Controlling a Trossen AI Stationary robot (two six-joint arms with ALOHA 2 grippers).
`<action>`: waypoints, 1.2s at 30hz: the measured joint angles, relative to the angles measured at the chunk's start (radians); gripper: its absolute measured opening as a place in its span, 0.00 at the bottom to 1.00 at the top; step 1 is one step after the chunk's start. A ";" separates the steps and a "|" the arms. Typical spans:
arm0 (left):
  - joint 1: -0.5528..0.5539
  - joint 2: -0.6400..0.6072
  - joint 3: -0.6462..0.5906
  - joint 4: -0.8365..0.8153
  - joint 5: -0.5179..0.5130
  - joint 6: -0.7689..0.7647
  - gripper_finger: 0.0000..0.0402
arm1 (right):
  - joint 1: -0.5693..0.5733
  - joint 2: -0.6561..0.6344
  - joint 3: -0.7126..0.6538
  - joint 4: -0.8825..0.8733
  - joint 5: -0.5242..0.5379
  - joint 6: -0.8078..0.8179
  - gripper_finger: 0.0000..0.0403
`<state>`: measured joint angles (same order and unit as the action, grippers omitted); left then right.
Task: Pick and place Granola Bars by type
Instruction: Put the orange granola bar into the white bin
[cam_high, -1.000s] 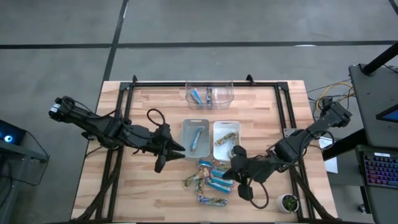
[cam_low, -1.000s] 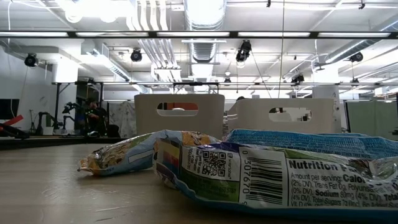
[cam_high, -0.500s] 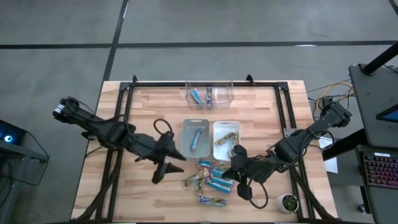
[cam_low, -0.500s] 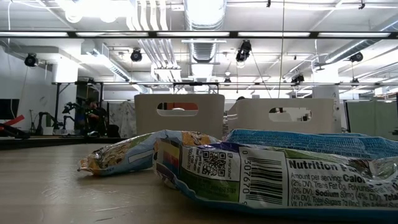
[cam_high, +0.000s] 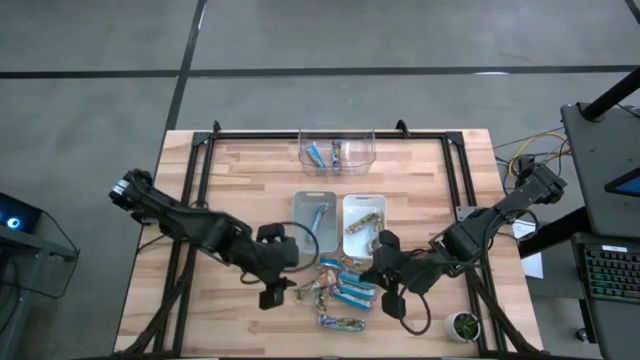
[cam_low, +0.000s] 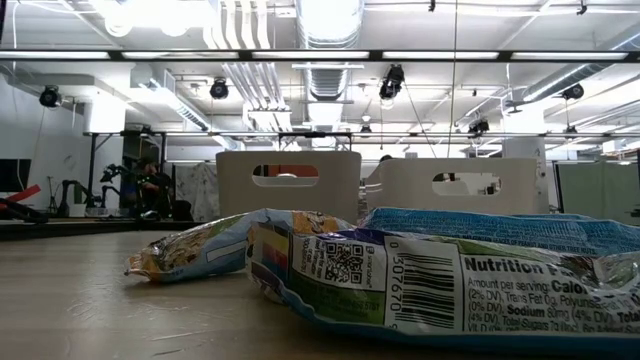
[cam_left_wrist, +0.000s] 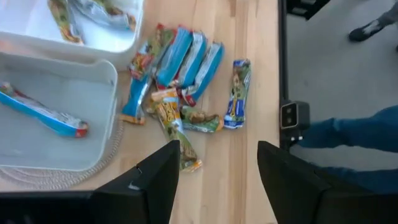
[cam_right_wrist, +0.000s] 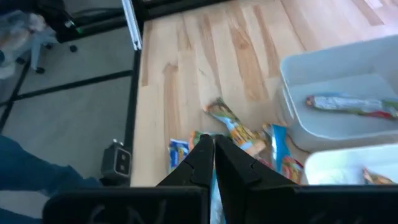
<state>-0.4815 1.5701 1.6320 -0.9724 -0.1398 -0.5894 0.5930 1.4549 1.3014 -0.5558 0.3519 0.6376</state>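
Several granola bars (cam_high: 338, 288), blue ones and tan-gold ones, lie in a loose pile on the wooden table near its near edge. They fill the front of the low view, with a tan bar (cam_low: 190, 255) to the left. My left gripper (cam_high: 274, 290) hovers open just left of the pile (cam_left_wrist: 180, 74), which lies ahead of its fingers. My right gripper (cam_high: 380, 266) is shut over the pile's right end (cam_right_wrist: 210, 142). One blue bar (cam_left_wrist: 43, 112) lies in the grey bin (cam_high: 299, 203). Tan bars (cam_high: 362, 222) lie in the white bin (cam_high: 364, 199). My right gripper is shut, pointing down and left at the pile's right end. Its fingers (cam_right_wrist: 230, 163) hover well above the bars and touch none.
A clear bin (cam_high: 337, 136) with blue bars stands at the far edge. Black frame rails (cam_high: 196, 180) run along both table sides. A small potted plant (cam_high: 463, 325) sits at the near right corner. A person's leg in blue trousers (cam_left_wrist: 348, 143) is beside the near edge.
My left gripper has swung from beside the grey bin toward the near edge, turning until it stands at the pile's left. The right gripper and the bars have kept their places.
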 joint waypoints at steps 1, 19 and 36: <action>-0.001 0.012 0.000 -0.001 0.000 -0.011 0.49 | 0.000 -0.007 0.000 -0.020 0.002 0.006 0.02; -0.002 0.158 -0.015 -0.031 -0.094 -0.308 0.49 | 0.000 -0.330 0.001 -0.376 0.119 0.047 0.02; 0.013 0.315 -0.016 0.056 -0.082 -0.355 0.49 | 0.023 -0.519 0.001 -0.569 0.040 -0.017 0.02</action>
<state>-0.4683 1.8853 1.6157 -0.9162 -0.2215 -0.9443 0.6155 0.9360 1.3022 -1.1245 0.3923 0.6206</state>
